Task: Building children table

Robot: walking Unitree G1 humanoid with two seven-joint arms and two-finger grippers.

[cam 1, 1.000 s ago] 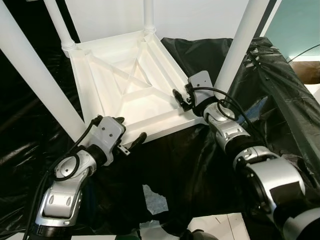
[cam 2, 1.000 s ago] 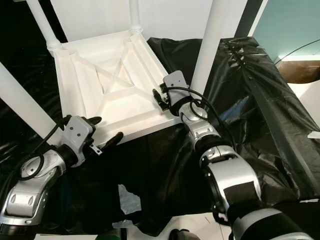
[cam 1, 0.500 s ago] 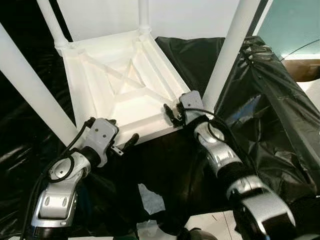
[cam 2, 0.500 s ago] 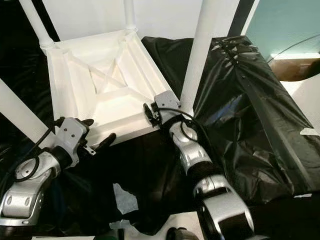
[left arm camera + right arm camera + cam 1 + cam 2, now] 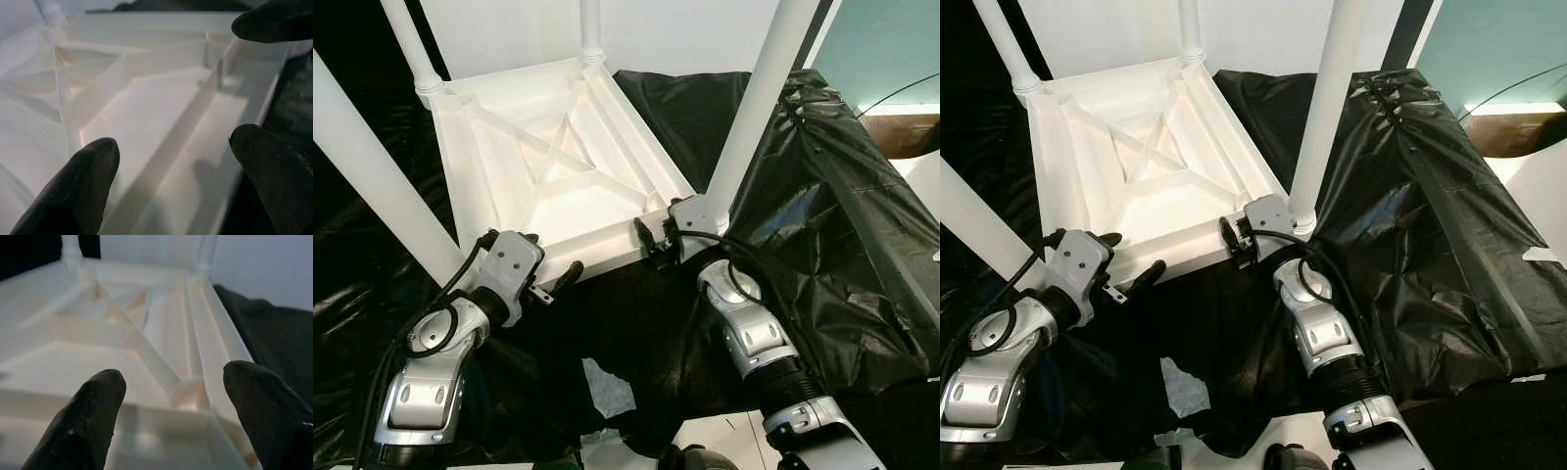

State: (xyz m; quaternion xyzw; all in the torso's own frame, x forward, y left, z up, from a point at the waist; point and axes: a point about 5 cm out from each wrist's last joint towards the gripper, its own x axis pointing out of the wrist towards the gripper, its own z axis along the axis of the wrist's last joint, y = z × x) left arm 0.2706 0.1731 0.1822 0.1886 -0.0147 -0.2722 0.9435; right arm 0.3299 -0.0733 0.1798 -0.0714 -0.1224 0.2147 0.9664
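Observation:
A white children's table (image 5: 558, 166) lies upside down on black sheeting, its ribbed underside facing me. All its white legs stand up, including the near-left leg (image 5: 372, 186) and the near-right leg (image 5: 759, 98). My left gripper (image 5: 553, 255) is open at the near rim by the near-left corner, one finger over the rim and one outside it. In the left wrist view the fingers (image 5: 83, 186) straddle the rim. My right gripper (image 5: 651, 243) is open over the near rim, beside the base of the near-right leg. The right wrist view looks between its fingers (image 5: 83, 421) across the underside.
Crinkled black plastic sheeting (image 5: 822, 196) covers the surface around the table and drapes off to the right. A torn gap (image 5: 607, 387) in it shows pale floor near me. A white wall stands behind, with a teal panel (image 5: 891, 39) and a brown object (image 5: 911, 132) at far right.
My right gripper has drawn back from over the table's inner frame to over the near rim. The camera has shifted slightly. The left gripper has stayed at its corner.

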